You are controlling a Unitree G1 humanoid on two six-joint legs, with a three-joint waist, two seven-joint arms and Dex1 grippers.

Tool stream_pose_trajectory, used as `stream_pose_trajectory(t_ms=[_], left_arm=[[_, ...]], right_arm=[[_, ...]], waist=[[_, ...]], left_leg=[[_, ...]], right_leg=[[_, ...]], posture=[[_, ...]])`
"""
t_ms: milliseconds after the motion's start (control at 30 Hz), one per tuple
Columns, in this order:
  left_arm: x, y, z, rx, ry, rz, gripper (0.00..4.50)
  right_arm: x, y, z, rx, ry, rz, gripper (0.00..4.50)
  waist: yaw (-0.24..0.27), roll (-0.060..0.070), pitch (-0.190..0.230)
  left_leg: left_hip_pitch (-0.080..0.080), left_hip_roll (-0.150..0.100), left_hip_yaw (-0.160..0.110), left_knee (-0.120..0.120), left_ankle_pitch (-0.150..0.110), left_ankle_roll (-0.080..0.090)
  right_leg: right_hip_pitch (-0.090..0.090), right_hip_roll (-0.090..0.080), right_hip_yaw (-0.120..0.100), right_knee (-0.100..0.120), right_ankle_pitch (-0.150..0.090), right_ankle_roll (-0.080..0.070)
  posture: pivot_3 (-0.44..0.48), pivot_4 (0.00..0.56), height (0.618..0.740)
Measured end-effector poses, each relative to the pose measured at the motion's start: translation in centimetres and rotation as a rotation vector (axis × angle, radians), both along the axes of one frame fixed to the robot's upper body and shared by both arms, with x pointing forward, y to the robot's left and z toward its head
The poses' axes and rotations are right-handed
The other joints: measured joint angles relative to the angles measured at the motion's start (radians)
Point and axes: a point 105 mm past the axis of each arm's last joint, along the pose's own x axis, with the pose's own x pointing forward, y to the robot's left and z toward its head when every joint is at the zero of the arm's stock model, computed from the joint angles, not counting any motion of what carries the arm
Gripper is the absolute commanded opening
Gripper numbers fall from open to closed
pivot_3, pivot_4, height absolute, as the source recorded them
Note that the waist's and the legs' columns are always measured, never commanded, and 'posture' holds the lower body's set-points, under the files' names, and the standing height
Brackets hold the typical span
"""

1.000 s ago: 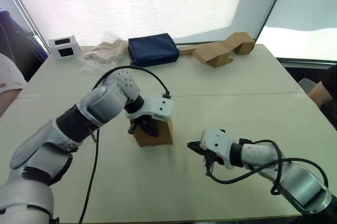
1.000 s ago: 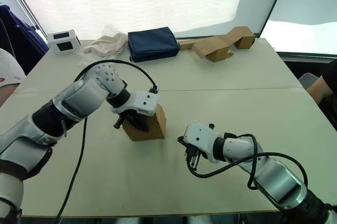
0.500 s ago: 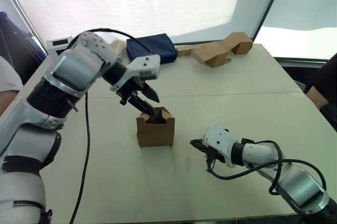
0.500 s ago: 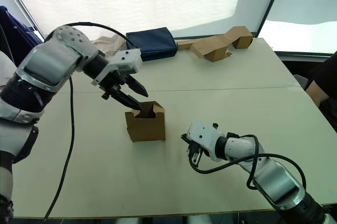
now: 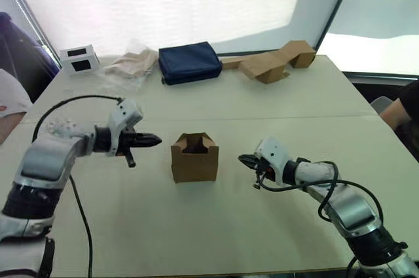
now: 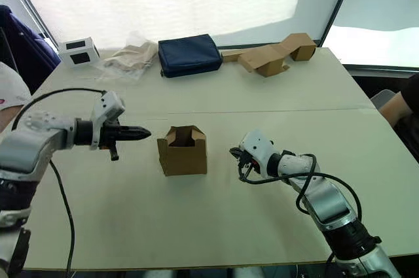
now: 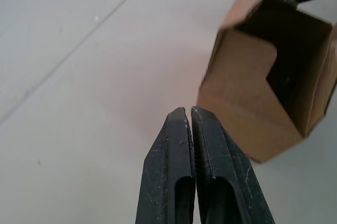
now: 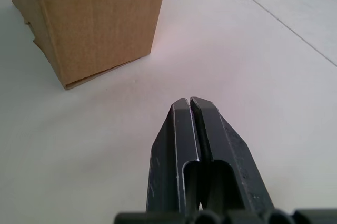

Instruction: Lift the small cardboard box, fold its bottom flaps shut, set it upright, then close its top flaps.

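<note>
Standing upright mid-tabletop (image 5: 216, 225), the box (image 5: 194, 163) has its top flaps (image 5: 194, 140) still raised. Left claw (image 5: 154, 139) and right claw (image 5: 243, 159) flank it, both clenched, empty, apart from it. Closing step's up: one must press a flap down.

A small cardboard box (image 5: 194, 158) of matt brown corrugated card with a faint vertical grain stands on a smooth, matt pale table (image 5: 216, 225), between two grippers whose closed fingers (image 7: 190, 176) look like scuffed, semi-glossy black plastic with ridged inner faces.
</note>
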Motion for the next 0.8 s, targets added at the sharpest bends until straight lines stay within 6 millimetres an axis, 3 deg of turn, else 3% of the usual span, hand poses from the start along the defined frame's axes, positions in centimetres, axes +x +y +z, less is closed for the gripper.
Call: stream_pose_trajectory(t_ms=[133, 300, 567, 800], left_arm=[[-1.3, 0.0, -3.4, -0.012, 0.040, 0.080, 0.01], [-1.5, -1.5, -5.2, -0.049, 0.004, 0.117, 0.01], [-1.4, -3.6, -5.7, -0.065, -0.027, 0.069, 0.01], [-2.5, -5.5, -6.8, -0.056, 0.014, -0.032, 0.01]], right_arm=[[0.4, 1.2, -0.7, -0.002, 0.017, 0.025, 0.00], [0.5, 1.9, -1.6, -0.045, 0.030, 0.070, 0.00], [0.6, 2.2, -1.8, -0.053, 0.033, 0.086, 0.00], [-1.8, 2.7, -1.6, -0.053, 0.066, 0.133, 0.00]], waist=[[0.003, 0.000, 0.000], [0.002, 0.000, 0.000], [-0.002, 0.000, -0.001], [0.001, 0.000, -0.001]], left_leg=[[0.000, -0.001, 0.000, 0.000, 0.000, 0.000], [0.000, -0.002, 0.000, 0.000, 0.000, 0.000], [0.000, -0.002, 0.000, 0.000, 0.000, 0.000], [0.000, -0.002, 0.000, 0.000, 0.000, 0.000]], right_leg=[[0.000, -0.001, -0.001, 0.000, 0.000, 0.000], [0.000, -0.002, -0.001, 0.000, 0.000, 0.000], [0.000, -0.002, -0.001, 0.000, 0.000, 0.000], [0.001, -0.002, -0.001, 0.000, 0.000, 0.000]], posture=[[0.000, 0.150, 0.740], [0.000, 0.150, 0.740], [0.000, 0.150, 0.740], [0.000, 0.150, 0.740]])
